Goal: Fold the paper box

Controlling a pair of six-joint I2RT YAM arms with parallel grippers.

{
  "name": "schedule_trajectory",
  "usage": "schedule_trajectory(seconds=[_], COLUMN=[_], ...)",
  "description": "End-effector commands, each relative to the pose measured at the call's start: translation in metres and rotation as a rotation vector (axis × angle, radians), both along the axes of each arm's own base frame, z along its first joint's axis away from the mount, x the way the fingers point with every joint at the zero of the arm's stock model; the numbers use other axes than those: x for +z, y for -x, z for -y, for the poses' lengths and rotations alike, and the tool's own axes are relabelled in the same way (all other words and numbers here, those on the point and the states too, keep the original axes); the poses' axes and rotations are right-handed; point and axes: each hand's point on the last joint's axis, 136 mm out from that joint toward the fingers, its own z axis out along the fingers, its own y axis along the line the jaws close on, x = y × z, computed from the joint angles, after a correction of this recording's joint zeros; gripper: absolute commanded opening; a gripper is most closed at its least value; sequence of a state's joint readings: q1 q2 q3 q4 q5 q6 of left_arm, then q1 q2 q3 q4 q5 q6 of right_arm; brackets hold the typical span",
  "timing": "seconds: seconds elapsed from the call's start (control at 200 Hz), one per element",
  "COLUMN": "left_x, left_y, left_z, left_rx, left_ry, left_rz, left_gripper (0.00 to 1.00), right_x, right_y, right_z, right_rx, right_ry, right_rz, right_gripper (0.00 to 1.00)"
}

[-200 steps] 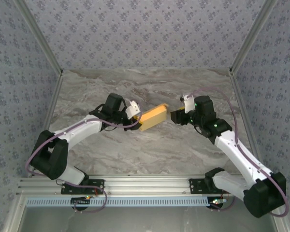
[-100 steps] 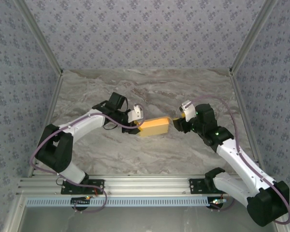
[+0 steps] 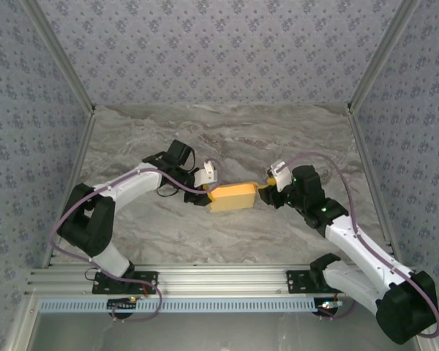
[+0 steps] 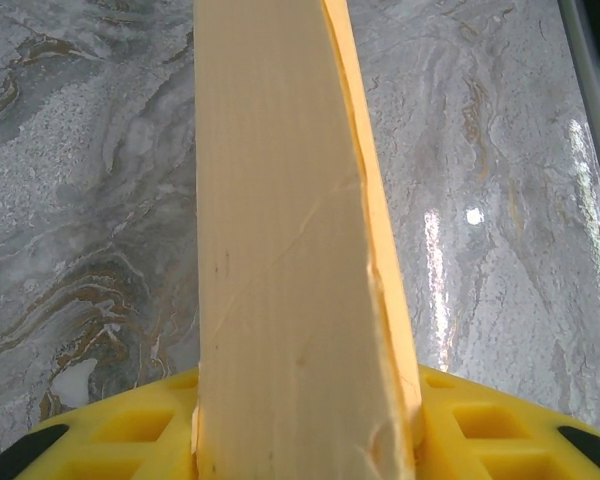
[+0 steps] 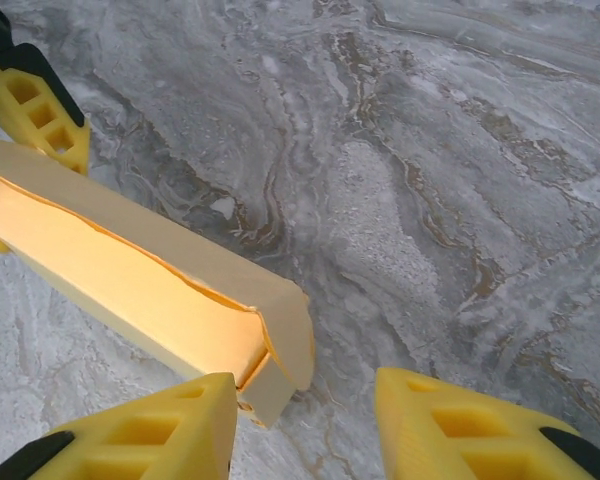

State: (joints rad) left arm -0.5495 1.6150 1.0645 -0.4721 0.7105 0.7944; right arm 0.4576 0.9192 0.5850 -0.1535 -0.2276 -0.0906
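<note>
The paper box point(image 3: 232, 196) is a long yellow-orange card box held level just above the marble table. My left gripper point(image 3: 207, 191) is shut on its left end. In the left wrist view the box point(image 4: 280, 200) runs straight away from my left gripper point(image 4: 305, 425), pinched between the yellow fingers point(image 4: 100, 440). My right gripper point(image 3: 265, 194) stands open at the box's right end. In the right wrist view the box point(image 5: 130, 290) ends in a loose flap point(image 5: 290, 345) just beside the left finger point(image 5: 150, 430) of my right gripper point(image 5: 305, 425); the flap lies partly in the gap between the fingers.
The marble table point(image 3: 227, 131) has patterned walls at the back and sides, with metal posts point(image 3: 373, 66) at the corners. An aluminium rail point(image 3: 219, 281) carrying the arm bases runs along the near edge.
The left arm has lowered and levelled the box toward the near side. The right gripper followed down to the box's right end, and its jaws have narrowed a little.
</note>
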Motion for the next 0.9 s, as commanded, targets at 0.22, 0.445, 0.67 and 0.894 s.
schedule_trajectory(seconds=[0.22, 0.445, 0.67, 0.894], left_x=[0.004, 0.004, 0.002, 0.000], left_y=[0.003, 0.000, -0.002, -0.004], left_z=[0.002, 0.002, 0.003, 0.006], left_rx=[-0.033, -0.029, -0.027, -0.030], left_ry=[0.022, 0.022, 0.019, 0.016], left_rz=[-0.013, -0.001, -0.003, -0.014], left_gripper=[0.43, 0.43, 0.43, 0.43], right_x=[-0.013, -0.025, -0.022, -0.023], right_y=[0.003, -0.003, -0.010, -0.014], right_z=[-0.013, -0.016, -0.016, -0.018], right_rx=[0.057, 0.073, 0.066, 0.060], right_ry=[0.041, 0.077, 0.064, 0.071], right_rz=[0.015, -0.017, 0.004, -0.027], right_gripper=[0.43, 0.37, 0.26, 0.20])
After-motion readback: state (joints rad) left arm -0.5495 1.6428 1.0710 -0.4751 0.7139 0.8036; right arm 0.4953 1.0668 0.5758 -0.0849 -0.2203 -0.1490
